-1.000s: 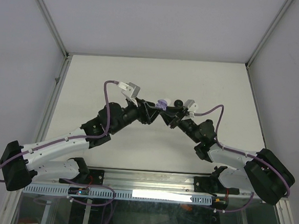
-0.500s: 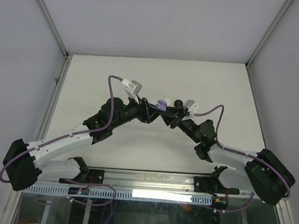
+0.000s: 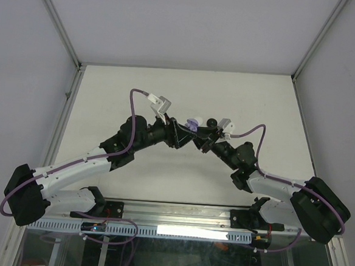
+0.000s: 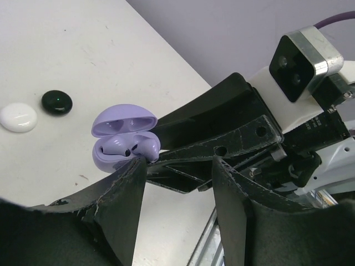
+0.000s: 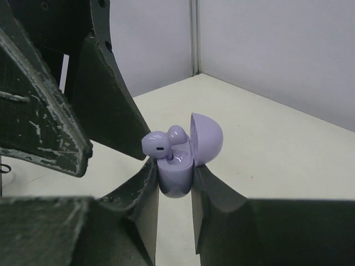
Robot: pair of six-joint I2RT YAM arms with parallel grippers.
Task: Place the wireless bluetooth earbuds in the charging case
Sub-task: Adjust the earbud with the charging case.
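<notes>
— White table [image 3: 259, 102]: what's near its middle?
— Right gripper [image 5: 175, 194], clamped on the lavender charging case [image 5: 206, 138], lid open.
— And the earbud?
— Lavender earbud [image 5: 158, 145] sits partly in the case, sticking up. Left gripper [image 4: 178, 163] is just beside it, fingers apart.
</notes>
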